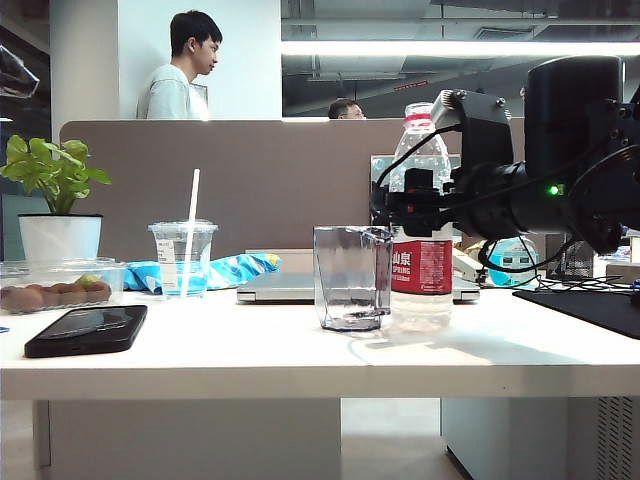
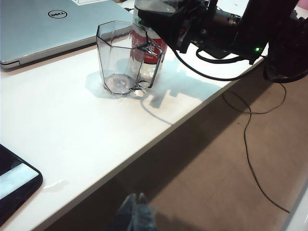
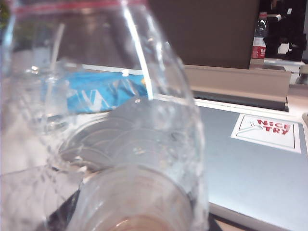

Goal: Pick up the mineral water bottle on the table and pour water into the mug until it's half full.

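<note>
While the right gripper's fingers (image 1: 405,205) flank the "SPRING" mineral water bottle (image 1: 421,262), grip unclear.

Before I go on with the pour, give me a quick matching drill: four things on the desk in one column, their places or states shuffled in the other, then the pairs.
1. clear angular glass mug
2. clear plastic bottle with red-and-white label
3. black phone
4. clear plastic cup with white straw

A. lying flat near the table's front left edge
B. right gripper at it, above the label
C. empty, just left of the bottle
D. upright beside a blue packet

Pairs: 1-C, 2-B, 3-A, 4-D
</note>
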